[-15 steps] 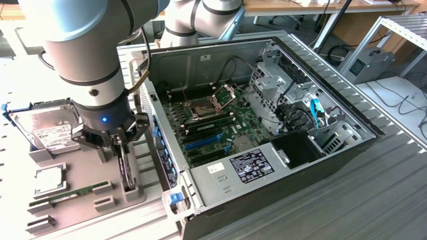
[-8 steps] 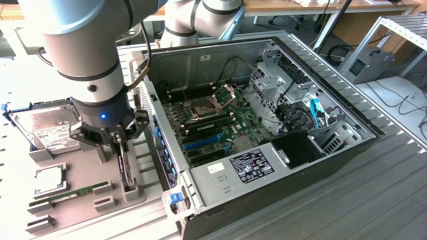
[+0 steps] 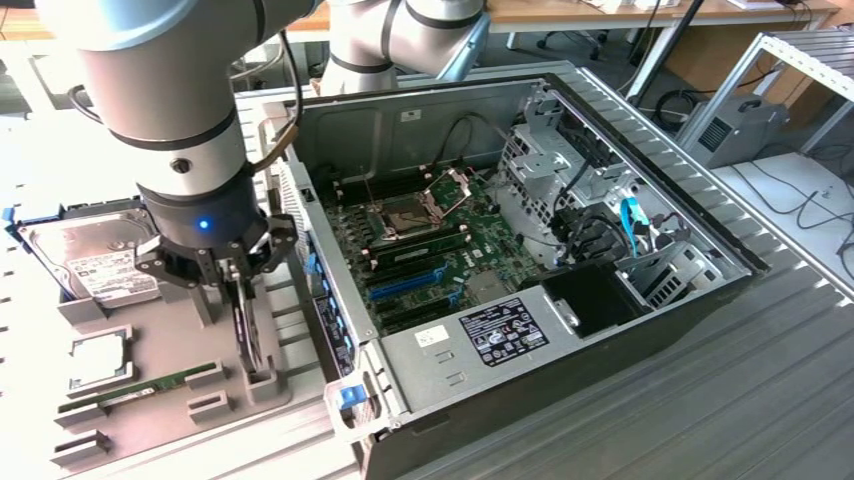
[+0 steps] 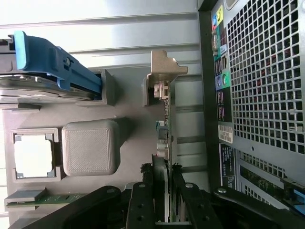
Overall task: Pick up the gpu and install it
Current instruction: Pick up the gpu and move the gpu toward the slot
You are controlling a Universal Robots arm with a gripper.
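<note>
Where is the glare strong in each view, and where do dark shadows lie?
Exterior view: daylight bleaches the table beside the hard drive; the computer case is shadowed inside. Wrist view: the table beyond the gpu glares white; the gripper is dark.

My tool (image 4: 164, 171) clamps the gpu (image 4: 164, 129) edge-on between both fingers (image 4: 143, 205). Its silver bracket (image 4: 164, 67) stands ahead of my tool, the computer case (image 4: 267, 95) close on one side, the hard drive (image 4: 43, 86) on the other.
</note>
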